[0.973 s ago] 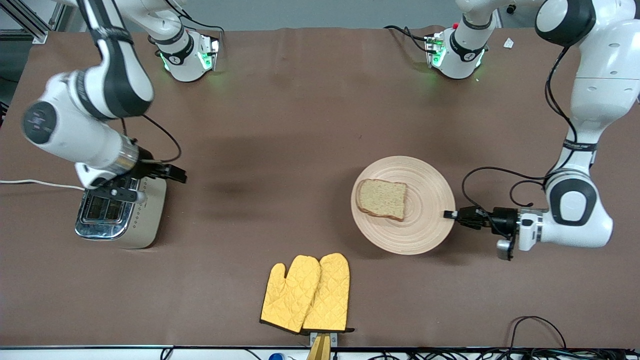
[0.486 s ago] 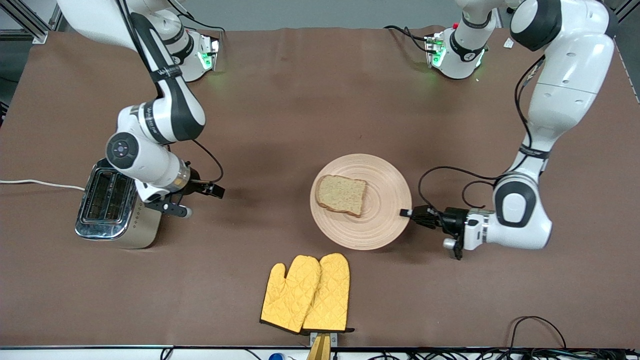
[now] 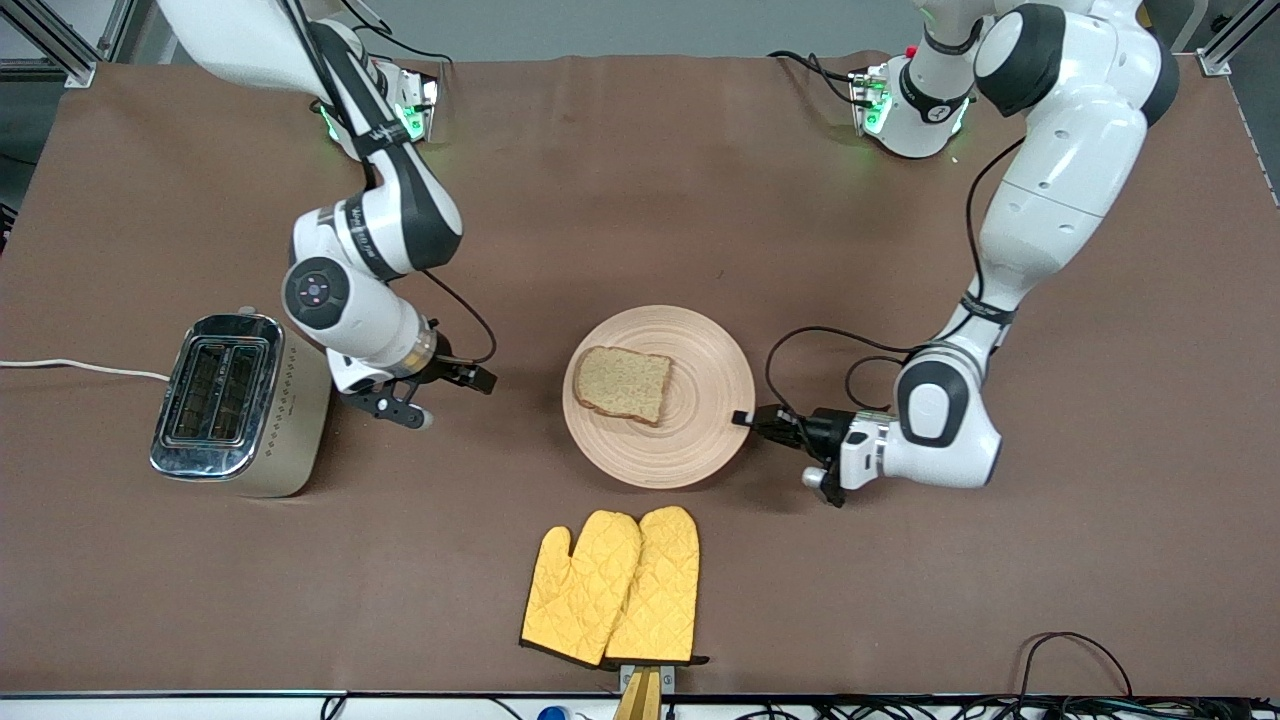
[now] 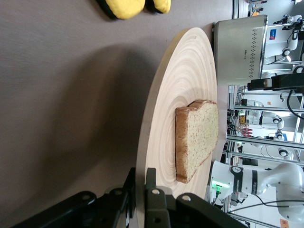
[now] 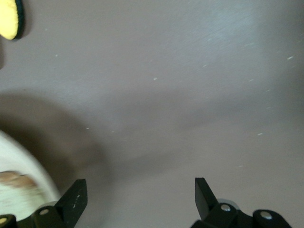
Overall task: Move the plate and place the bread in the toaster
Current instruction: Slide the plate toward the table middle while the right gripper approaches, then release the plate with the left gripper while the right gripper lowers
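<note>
The beige wooden plate is held a little above the table, mid-table, with the slice of brown bread on it. My left gripper is shut on the plate's rim on the side toward the left arm's end. The left wrist view shows its jaws pinching that rim, with the plate, the bread and the toaster. The cream and chrome toaster stands toward the right arm's end. My right gripper is open and empty, low over the cloth between toaster and plate.
A pair of yellow oven mitts lies nearer the front camera than the plate. The toaster's white cord runs off the right arm's end of the table. Brown cloth covers the table.
My left gripper has carried the plate with the bread toward the toaster, lowering it. My right arm has moved from over the toaster toward the plate.
</note>
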### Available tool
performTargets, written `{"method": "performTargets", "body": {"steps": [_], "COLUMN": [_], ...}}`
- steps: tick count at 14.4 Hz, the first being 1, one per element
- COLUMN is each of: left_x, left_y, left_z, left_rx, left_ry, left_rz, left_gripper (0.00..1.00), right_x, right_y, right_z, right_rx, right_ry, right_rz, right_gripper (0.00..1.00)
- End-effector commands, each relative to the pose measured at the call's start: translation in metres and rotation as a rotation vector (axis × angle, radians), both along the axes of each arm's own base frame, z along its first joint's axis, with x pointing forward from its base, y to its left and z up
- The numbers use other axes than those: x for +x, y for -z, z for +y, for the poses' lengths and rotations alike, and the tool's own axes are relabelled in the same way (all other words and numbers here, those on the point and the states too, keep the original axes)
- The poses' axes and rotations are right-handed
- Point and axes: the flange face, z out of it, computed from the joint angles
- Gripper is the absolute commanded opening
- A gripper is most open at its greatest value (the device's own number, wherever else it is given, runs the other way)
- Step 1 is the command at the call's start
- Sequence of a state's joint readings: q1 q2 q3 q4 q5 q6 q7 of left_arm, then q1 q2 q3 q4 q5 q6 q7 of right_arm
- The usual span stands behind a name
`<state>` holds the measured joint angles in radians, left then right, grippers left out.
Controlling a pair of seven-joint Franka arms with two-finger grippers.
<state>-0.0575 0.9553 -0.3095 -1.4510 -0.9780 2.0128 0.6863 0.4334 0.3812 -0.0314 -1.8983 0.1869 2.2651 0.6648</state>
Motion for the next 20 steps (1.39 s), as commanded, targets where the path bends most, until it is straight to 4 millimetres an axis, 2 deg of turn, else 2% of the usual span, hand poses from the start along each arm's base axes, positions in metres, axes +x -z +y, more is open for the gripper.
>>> {"method": "performTargets", "body": {"steps": [1, 4, 6, 7, 8, 9, 10, 13, 15, 17, 20], "left_x": [-0.007, -0.015, -0.019, -0.019, -0.018, -0.015, -0.009, 0.018, 0.035, 0.051, 0.069], "left_y": [0.006, 0.029, 0.028, 0.029, 0.027, 0.022, 0.018, -0.016, -0.050, -0.063, -0.102], "left_z": [-0.027, -0.033, -0.043, -0.042, -0.042, -0.039, -0.032, 0.001, 0.016, 0.054, 0.106], "left_rx": [-0.014, 0.000, -0.004, -0.006, -0.008, -0.010, -0.012, 0.023, 0.090, 0.203, 0.340], "left_ry": [-0.032, -0.033, -0.028, -0.031, -0.036, -0.054, -0.070, -0.167, -0.198, -0.233, -0.300], "left_rz": [-0.002, 0.014, 0.019, 0.021, 0.019, 0.029, 0.027, 0.070, 0.064, 0.044, 0.010], "left_gripper": [0.00, 0.00, 0.04, 0.16, 0.33, 0.75, 0.99, 1.00, 1.00, 1.00, 1.00], "right_x": [0.011, 0.008, 0.005, 0.002, -0.003, -0.011, -0.017, -0.036, -0.046, -0.048, -0.049], "right_y": [0.025, 0.036, 0.037, 0.038, 0.038, 0.038, 0.039, 0.046, 0.056, 0.065, 0.066], "right_z": [0.023, 0.044, 0.048, 0.050, 0.060, 0.073, 0.082, 0.111, 0.124, 0.128, 0.128], "right_rx": [0.001, -0.014, -0.020, -0.027, -0.029, -0.033, -0.039, -0.060, -0.104, -0.140, -0.159], "right_ry": [0.074, 0.115, 0.147, 0.166, 0.169, 0.169, 0.178, 0.169, 0.106, 0.064, 0.044], "right_rz": [-0.004, 0.018, 0.029, 0.043, 0.047, 0.050, 0.054, 0.062, 0.042, 0.027, 0.025], "right_gripper": [1.00, 0.99, 0.97, 0.97, 0.95, 0.94, 0.92, 0.84, 0.78, 0.72, 0.61]}}
